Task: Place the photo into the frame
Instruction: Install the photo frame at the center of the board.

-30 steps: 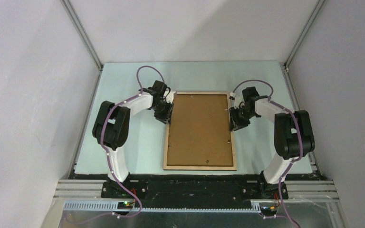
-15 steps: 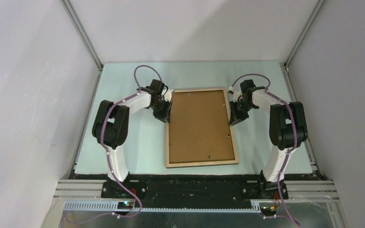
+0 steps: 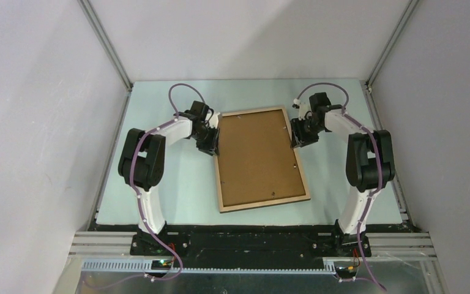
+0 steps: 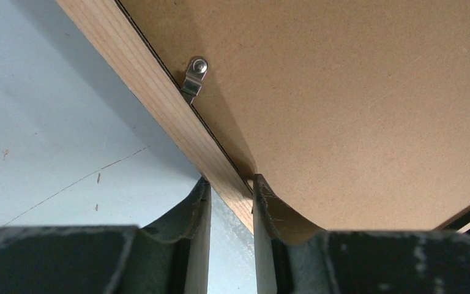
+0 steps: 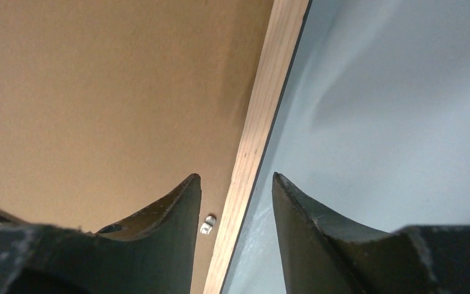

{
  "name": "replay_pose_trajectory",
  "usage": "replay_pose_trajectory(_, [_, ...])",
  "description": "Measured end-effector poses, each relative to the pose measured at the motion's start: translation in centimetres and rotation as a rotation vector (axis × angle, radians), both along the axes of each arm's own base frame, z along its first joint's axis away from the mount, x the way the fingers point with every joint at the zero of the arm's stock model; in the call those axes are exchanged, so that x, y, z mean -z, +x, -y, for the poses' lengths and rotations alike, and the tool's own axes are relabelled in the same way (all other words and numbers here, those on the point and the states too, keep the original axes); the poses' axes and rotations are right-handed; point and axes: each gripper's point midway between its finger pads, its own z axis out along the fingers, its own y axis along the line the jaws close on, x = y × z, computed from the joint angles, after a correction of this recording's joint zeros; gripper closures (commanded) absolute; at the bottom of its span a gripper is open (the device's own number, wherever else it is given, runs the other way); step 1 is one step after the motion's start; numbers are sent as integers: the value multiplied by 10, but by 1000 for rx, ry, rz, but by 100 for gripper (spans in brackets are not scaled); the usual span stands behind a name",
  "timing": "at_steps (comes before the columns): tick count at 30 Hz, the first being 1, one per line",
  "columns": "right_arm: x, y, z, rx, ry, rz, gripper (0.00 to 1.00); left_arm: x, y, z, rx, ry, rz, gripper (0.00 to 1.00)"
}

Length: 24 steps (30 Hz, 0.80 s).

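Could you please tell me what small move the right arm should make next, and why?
Probably close the right gripper on the frame: its jaws sit apart astride the wooden right rail without gripping, while the left gripper pinches the opposite rail.

Pale mint-green tabletop [image 3: 159, 184] carrying one picture frame, back side up.

A thin rectangular light-wood picture frame [image 3: 266, 203] sits at mid-table, turned askew to the table's edges, its far end nearer the left side. A plain brown fibreboard backing board [image 3: 259, 156] fills it, with small metal turn clips [image 4: 194, 78] at the rim. Faint scratch lines [image 4: 73, 184] mark the bare surface beside the frame.
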Motion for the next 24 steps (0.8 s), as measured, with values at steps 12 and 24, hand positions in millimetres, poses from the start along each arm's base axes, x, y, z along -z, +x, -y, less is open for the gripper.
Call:
replay_pose_trajectory(12, [-4,-62,7,-13,-15,-27,45,0,0,0,-9,-7,-8,100])
replay_pose_trajectory(24, [10,-75,0,-42,-56,-52,48,0,0,0,-9,-7,-7,100])
